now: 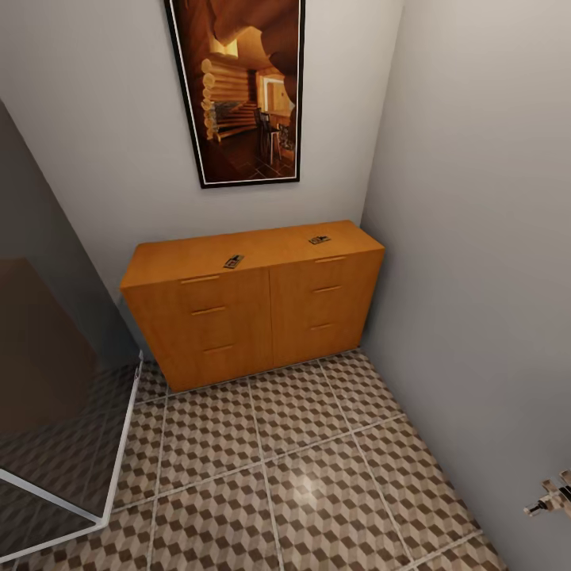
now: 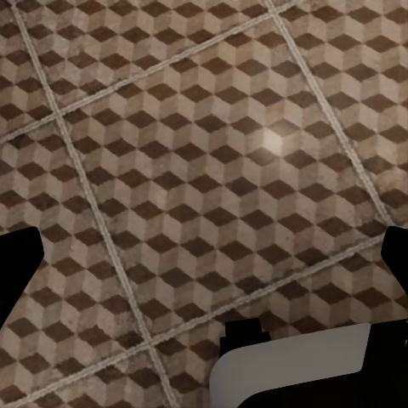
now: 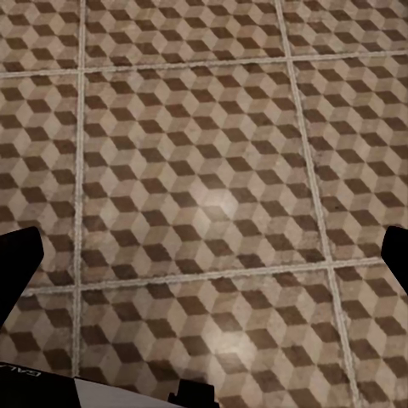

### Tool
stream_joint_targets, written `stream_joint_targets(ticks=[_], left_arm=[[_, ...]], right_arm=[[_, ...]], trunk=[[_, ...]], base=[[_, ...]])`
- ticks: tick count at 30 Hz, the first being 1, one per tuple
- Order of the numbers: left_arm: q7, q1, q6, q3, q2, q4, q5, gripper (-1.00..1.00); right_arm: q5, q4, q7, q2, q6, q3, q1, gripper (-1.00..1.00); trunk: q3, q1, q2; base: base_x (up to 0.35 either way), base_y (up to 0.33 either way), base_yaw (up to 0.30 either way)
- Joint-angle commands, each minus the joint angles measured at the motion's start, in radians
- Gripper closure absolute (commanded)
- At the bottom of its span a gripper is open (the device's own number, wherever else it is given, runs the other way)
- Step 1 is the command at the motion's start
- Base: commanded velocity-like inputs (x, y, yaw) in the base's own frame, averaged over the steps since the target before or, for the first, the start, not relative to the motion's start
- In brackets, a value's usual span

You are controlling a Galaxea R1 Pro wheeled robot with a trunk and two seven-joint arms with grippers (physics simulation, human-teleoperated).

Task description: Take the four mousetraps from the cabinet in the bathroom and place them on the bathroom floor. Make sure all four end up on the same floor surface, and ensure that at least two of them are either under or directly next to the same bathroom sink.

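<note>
At the left of my head view a glass panel (image 1: 55, 412) with a white frame cuts across the corner, its far side murky and hard to read. Past it stands the cabinet (image 1: 254, 305), orange-brown, all six drawers closed; its lower left corner is visible just right of the glass edge. On its top lie two mousetraps, one toward the middle (image 1: 234, 261) and one toward the right end (image 1: 319, 239); both are too small for me to make out more than dark metal on a little board. Above hangs a framed picture (image 1: 242, 87) of a log interior, its top cut off by the frame edge. The bathroom floor (image 1: 301, 468) spreads in front, cube-patterned with pale grout. At the far right edge a bit of pale mechanism (image 1: 553, 496) pokes in, mostly cut off.

My left claw (image 2: 204, 255) hangs over bare tile, its dark fingers (image 2: 19, 255) standing wide, holding nothing. My right claw (image 3: 204, 255) likewise stands wide over tile, empty. Faint lettering at that view's lower corner is unreadable.
</note>
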Motion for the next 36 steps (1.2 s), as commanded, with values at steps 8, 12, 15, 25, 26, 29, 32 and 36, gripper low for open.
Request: stream_joint_targets(ticks=[8, 12, 15, 25, 26, 29, 32, 36], left_arm=[[0.002, -0.001, -0.005, -0.009, -0.001, 0.003, 0.004, -1.00], [0.002, -0.001, -0.005, -0.008, -0.001, 0.003, 0.004, -1.00], [0.002, -0.001, -0.005, -0.008, -0.001, 0.003, 0.004, -1.00], [0.002, -0.001, -0.005, -0.009, -0.001, 0.003, 0.004, -1.00], [0.002, -0.001, -0.005, -0.009, -0.001, 0.003, 0.004, -1.00], [0.002, -0.001, -0.005, -0.009, -0.001, 0.003, 0.004, -1.00], [0.002, -0.001, -0.005, -0.008, -0.001, 0.003, 0.004, -1.00], [0.002, -0.001, -0.005, -0.009, -0.001, 0.003, 0.004, -1.00]], right_arm=[[0.000, 0.001, 0.002, 0.000, -0.003, 0.001, 0.000, -1.00], [0.000, 0.001, 0.002, 0.000, -0.003, 0.001, -0.001, -1.00], [0.000, 0.001, 0.002, 0.000, -0.003, 0.001, 0.000, -1.00], [0.000, 0.001, 0.002, 0.000, -0.003, 0.001, 0.000, -1.00], [0.000, 0.001, 0.002, 0.000, -0.003, 0.001, 0.000, -1.00], [0.000, 0.001, 0.002, 0.000, -0.003, 0.001, 0.000, -1.00], [0.000, 0.001, 0.002, 0.000, -0.003, 0.001, 0.000, -1.00], [0.000, 0.001, 0.002, 0.000, -0.003, 0.001, -0.001, -1.00]], trunk=[[0.002, 0.000, -0.001], [0.006, 0.000, -0.001], [0.011, 0.000, -0.001], [0.027, 0.000, -0.001], [0.028, 0.000, -0.001], [0.033, 0.000, -0.001], [0.038, 0.000, -0.001], [0.044, 0.000, -0.001]], base=[[0.000, 0.000, 0.000], [0.000, 0.000, 0.000], [0.000, 0.000, 0.000], [0.000, 0.000, 0.000], [0.000, 0.000, 0.000], [0.000, 0.000, 0.000], [0.000, 0.000, 0.000], [0.000, 0.000, 0.000]])
